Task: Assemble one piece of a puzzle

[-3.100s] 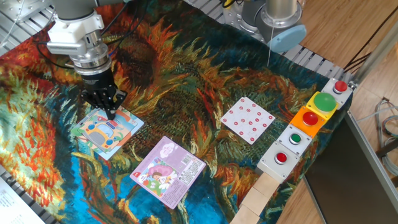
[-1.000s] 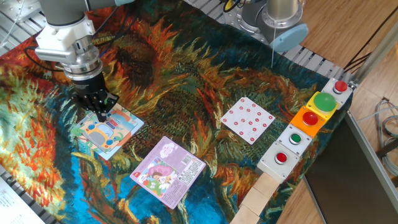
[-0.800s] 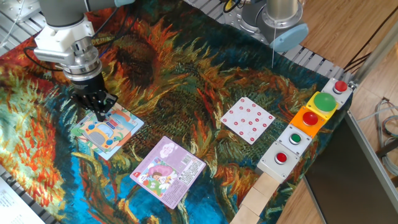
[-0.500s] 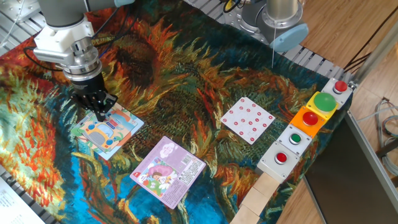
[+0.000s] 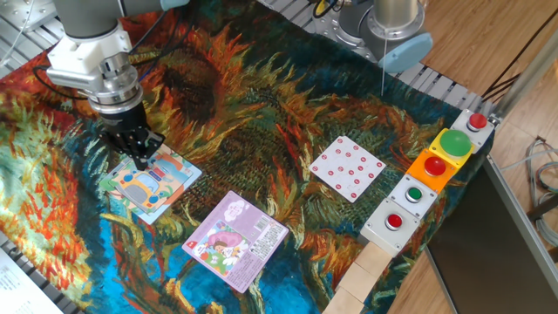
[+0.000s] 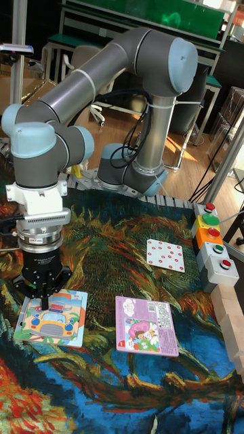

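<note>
Over puzzle rear edge, gripper; contact unclear.

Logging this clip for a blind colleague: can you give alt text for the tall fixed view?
A grey robot arm holds its gripper pointing down at the top edge of the puzzle on a sunflower-print cloth. To the right lie a purple puzzle, a red-dotted card and a row of button boxes.

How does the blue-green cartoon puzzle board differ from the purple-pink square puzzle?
The blue-green puzzle board shows an orange vehicle; the purple-pink puzzle shows a pink cartoon figure. The gripper stands over the blue-green board's far edge; nothing is over the purple-pink one. Both lie flat on the patterned cloth.
</note>
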Robot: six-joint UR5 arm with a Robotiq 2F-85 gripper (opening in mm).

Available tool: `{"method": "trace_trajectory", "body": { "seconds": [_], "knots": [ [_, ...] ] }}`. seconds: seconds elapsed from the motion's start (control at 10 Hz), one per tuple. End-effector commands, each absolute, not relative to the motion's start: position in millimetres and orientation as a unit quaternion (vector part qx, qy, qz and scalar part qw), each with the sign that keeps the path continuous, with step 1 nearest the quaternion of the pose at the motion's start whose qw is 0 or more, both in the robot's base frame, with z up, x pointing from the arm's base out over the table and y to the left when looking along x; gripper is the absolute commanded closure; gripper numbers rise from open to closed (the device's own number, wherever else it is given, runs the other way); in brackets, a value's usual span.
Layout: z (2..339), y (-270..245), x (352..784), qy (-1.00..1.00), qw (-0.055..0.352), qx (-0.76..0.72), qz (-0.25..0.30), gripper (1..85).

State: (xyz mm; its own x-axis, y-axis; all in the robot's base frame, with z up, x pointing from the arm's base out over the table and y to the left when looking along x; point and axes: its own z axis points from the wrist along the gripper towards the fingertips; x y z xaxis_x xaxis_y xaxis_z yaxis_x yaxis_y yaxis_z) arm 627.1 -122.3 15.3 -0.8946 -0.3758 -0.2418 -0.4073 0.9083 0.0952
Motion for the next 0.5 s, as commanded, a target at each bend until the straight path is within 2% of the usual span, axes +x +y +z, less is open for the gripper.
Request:
{"method": "trace_trajectory", "body": {
  "seconds": [0.0, 0.4],
  "knots": [
    [21, -110, 632, 0.972, 0.113, -0.193, 0.076, 84.3],
    [16, -109, 648, 0.965, 0.124, -0.219, 0.074, 84.3]
  ]
}}
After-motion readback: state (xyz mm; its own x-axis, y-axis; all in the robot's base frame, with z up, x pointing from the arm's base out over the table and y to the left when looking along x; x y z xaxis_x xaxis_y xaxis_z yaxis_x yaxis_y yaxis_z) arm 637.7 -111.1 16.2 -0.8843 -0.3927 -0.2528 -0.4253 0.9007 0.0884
